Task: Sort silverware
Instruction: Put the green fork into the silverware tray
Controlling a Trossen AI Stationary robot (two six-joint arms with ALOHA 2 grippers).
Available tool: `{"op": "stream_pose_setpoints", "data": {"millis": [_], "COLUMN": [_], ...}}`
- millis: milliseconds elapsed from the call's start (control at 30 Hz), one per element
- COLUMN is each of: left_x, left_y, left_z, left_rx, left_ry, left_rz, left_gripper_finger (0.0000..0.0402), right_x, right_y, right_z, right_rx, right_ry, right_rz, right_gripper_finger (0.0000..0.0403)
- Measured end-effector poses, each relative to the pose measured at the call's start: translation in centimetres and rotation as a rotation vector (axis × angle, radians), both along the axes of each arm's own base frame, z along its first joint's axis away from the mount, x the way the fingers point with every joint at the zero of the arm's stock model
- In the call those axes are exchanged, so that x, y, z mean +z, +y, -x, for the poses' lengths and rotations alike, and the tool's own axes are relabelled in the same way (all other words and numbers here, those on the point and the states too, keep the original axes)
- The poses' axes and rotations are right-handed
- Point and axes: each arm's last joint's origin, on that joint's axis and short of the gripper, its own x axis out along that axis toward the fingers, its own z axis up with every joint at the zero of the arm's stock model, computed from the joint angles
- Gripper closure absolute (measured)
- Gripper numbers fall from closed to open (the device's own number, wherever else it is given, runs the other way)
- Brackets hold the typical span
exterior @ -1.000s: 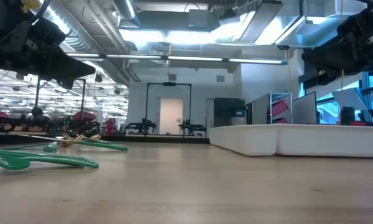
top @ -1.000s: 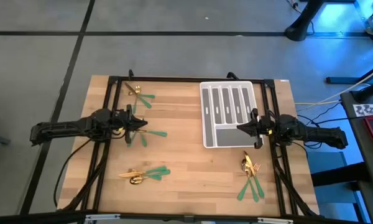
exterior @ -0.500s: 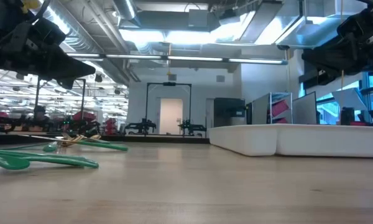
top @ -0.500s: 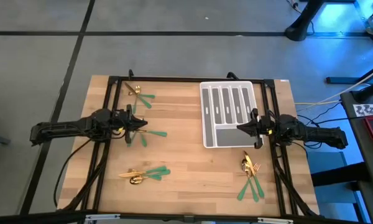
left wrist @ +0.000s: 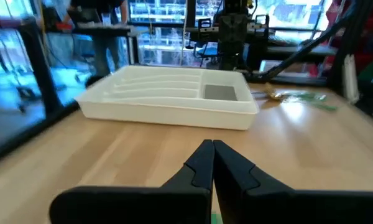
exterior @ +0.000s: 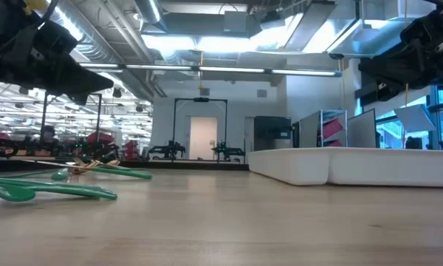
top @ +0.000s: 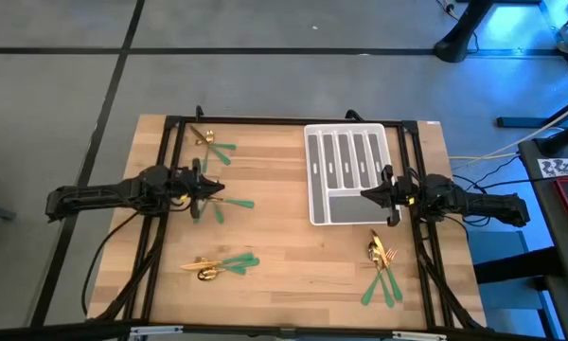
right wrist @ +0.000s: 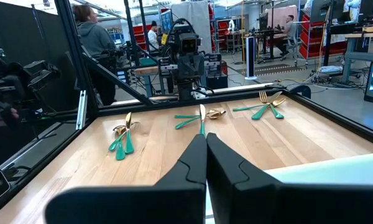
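Observation:
The silverware, gold heads on green handles, lies flat on the wooden table in several small heaps: far left point(top: 213, 147), middle left point(top: 229, 205), near left point(top: 225, 266) and near right point(top: 382, 275). My left gripper point(top: 220, 187) hovers shut above the table's left side, beside the middle-left heap, pointing level toward the tray. My right gripper point(top: 364, 194) is shut too and hangs over the tray's near right part, pointing left. The wrist views show each pair of fingertips closed together, left point(left wrist: 209, 144) and right point(right wrist: 202, 137), with nothing between them.
A grey-white slotted tray point(top: 348, 173) stands at the far right of the table, its slots holding nothing that I can see. A black frame point(top: 265, 120) runs round the table's edges. Bare wood lies in the middle. People point(right wrist: 93, 37) are in the room behind.

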Motion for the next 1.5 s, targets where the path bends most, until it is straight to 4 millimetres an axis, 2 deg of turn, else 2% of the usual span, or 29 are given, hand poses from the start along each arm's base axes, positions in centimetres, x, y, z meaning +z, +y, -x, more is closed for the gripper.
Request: {"op": "stream_pose_setpoints", "data": {"millis": [67, 133, 267, 333, 500, 567, 733, 867, 933, 1033, 1233, 1300, 1400, 1500], "left_x": [0.2, 0.7, 1.5, 1.7, 1.8, 1.9, 1.7, 1.0, 0.3, -0.3, 0.3, 0.3, -0.9, -2.4], "left_y": [0.0, 0.0, 0.0, 0.0, 0.5, 0.7, 0.7, 0.8, 0.8, 0.5, -0.5, -0.6, -0.5, -0.2], "left_z": [0.0, 0.0, 0.0, 0.0, 0.1, 0.1, 0.0, -0.5, -0.8, -1.5, -3.1, -3.4, -4.1, -4.8], "left_rx": [0.002, 0.006, 0.013, 0.020, 0.156, 0.197, 0.209, 0.225, 0.231, 0.141, -0.065, -0.055, -0.002, 0.087], "left_ry": [-0.021, -0.089, -0.223, -0.258, -0.293, -0.317, -0.303, -0.205, -0.097, 0.072, 0.418, 0.558, 0.687, 0.787], "left_rz": [-0.011, 0.060, 0.385, 0.487, 0.409, 0.442, 0.448, 0.385, 0.379, 0.387, 0.299, 0.256, 0.244, 0.222], "left_gripper_finger": [0.0402, 0.0402, 0.0402, 0.0402, 0.0402, 0.0402, 0.0402, 0.0402, 0.0401, 0.0382, 0.0282, 0.0243, 0.0192, 0.0166], "right_x": [0.0, 0.0, 0.0, 0.0, 0.0, 0.0, 0.0, 0.0, 0.0, 0.0, 0.0, 0.0, 0.0, 0.0], "right_y": [0.0, 0.0, 0.0, 0.0, 0.0, 0.0, 0.0, 0.0, 0.0, 0.0, 0.0, 0.0, 0.0, 0.0], "right_z": [0.0, 0.0, 0.0, 0.0, 0.0, 0.0, 0.0, 0.0, 0.0, 0.0, 0.0, 0.0, 0.0, 0.0], "right_rx": [0.000, 0.000, 0.000, 0.000, 0.000, 0.000, 0.000, 0.000, 0.000, 0.000, 0.000, 0.000, 0.000, 0.000], "right_ry": [0.000, 0.000, 0.000, 0.000, 0.000, 0.000, -0.001, 0.000, 0.000, 0.000, -0.001, 0.000, -0.001, 0.000], "right_rz": [0.000, 0.000, 0.000, 0.000, 0.000, 0.000, 0.000, 0.000, 0.000, 0.000, 0.000, 0.000, 0.000, 0.000], "right_gripper_finger": [0.0402, 0.0402, 0.0402, 0.0402, 0.0402, 0.0402, 0.0402, 0.0402, 0.0402, 0.0402, 0.0402, 0.0402, 0.0402, 0.0402]}}
